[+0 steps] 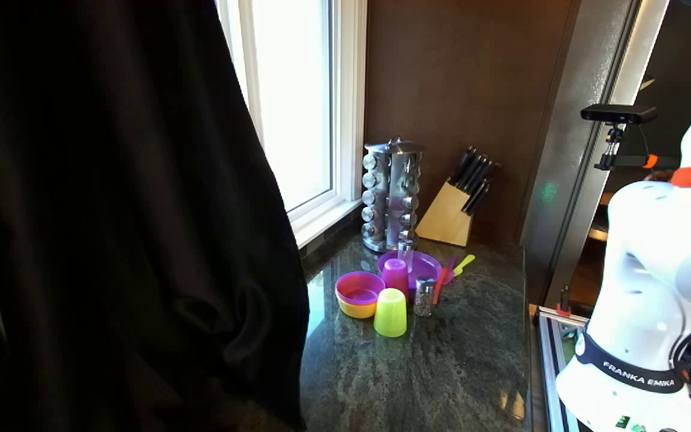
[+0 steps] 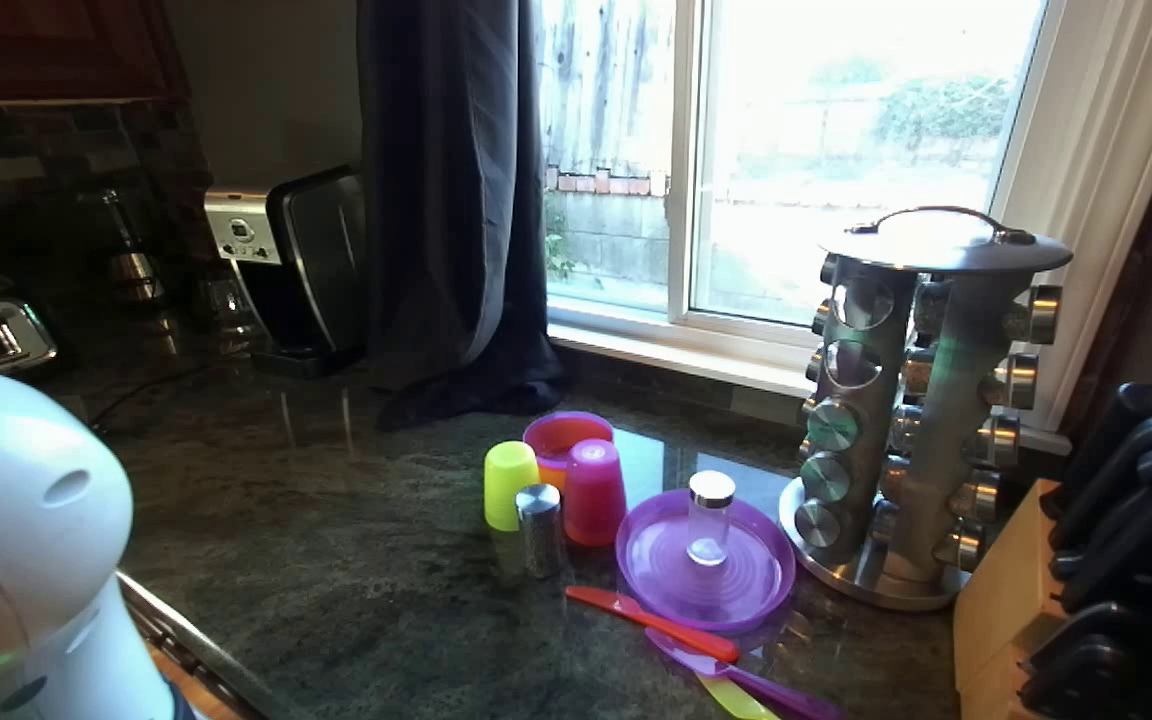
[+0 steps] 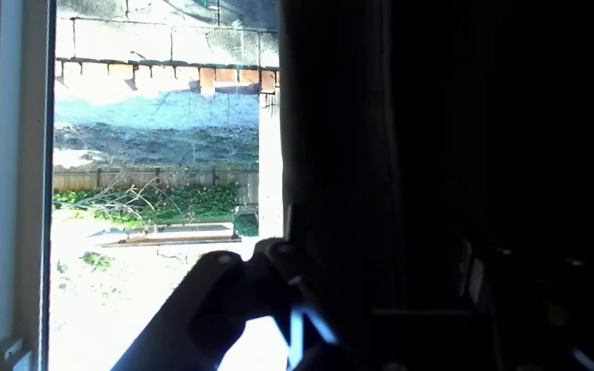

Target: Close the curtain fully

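The black curtain hangs in big soft folds over the left half of an exterior view. It also hangs at the left side of the window in an exterior view, its hem resting on the counter. The window pane to its right is uncovered. In the wrist view the dark curtain fills the middle and right, its edge running vertically beside the bright window. My gripper is open, its two fingers spread wide in front of the curtain. Whether fabric lies between them is too dark to tell. Both exterior views leave the gripper out.
A spice rack and a knife block stand at the window's right end. Cups, bowls, a purple plate, shakers and plastic cutlery lie on the counter below. A coffee maker stands left of the curtain.
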Action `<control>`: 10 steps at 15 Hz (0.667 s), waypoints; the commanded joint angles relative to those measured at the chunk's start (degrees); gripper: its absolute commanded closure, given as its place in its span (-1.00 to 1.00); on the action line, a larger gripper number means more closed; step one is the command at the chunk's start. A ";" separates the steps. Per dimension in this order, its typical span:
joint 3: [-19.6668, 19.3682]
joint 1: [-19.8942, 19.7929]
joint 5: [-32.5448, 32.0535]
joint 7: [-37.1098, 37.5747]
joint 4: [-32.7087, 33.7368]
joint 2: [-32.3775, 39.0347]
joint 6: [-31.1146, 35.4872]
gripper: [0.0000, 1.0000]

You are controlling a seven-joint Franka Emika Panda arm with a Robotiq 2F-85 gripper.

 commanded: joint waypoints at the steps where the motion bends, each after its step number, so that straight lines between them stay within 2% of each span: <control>1: 1.57 -1.79 -4.02 5.91 1.77 2.17 1.18 0.34; 5: 1.17 -1.72 -4.62 7.35 3.31 1.50 -1.65 0.92; 6: 0.79 -1.73 -4.06 6.67 3.74 0.89 -2.68 1.00; 10: -1.62 -3.22 -3.42 3.15 5.13 -1.67 -6.88 0.99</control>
